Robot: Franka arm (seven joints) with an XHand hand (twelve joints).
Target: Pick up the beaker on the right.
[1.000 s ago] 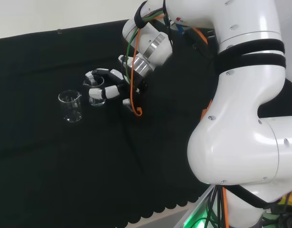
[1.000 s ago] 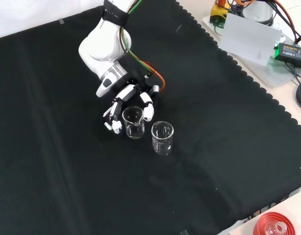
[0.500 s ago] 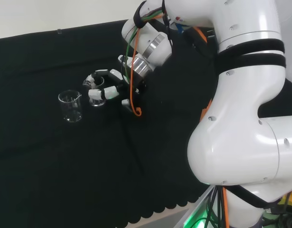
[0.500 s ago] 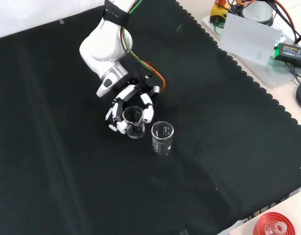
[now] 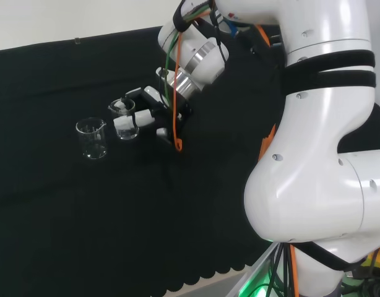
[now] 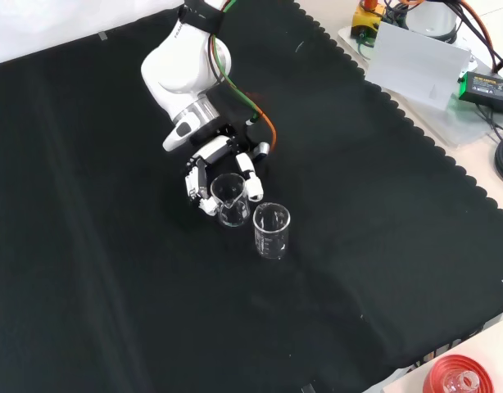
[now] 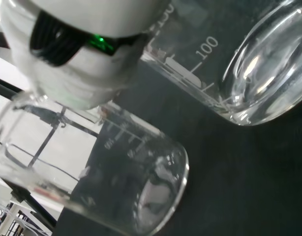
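**Hand closed round one of two beakers**

Two clear glass beakers stand on the black cloth (image 6: 382,246), close together but apart. In the head view the held beaker (image 5: 125,121) is the right one and the free beaker (image 5: 93,138) stands to its left; in the front view the held beaker (image 6: 230,199) sits higher and left of the free one (image 6: 272,230). The hand (image 6: 212,168) has its fingers curled round the held beaker, white fingertips (image 6: 256,191) on both sides of the glass (whether its base touches the cloth cannot be told). In the head view the hand (image 5: 143,111) reaches in from the right, with the arm's large white links (image 5: 314,154) standing to the right of it. An orange cable (image 5: 175,120) loops beside the wrist. The wrist view shows both beakers close, each clear with printed white graduation marks; the nearer one (image 7: 116,187) lies under a blurred white part of the hand (image 7: 77,44).
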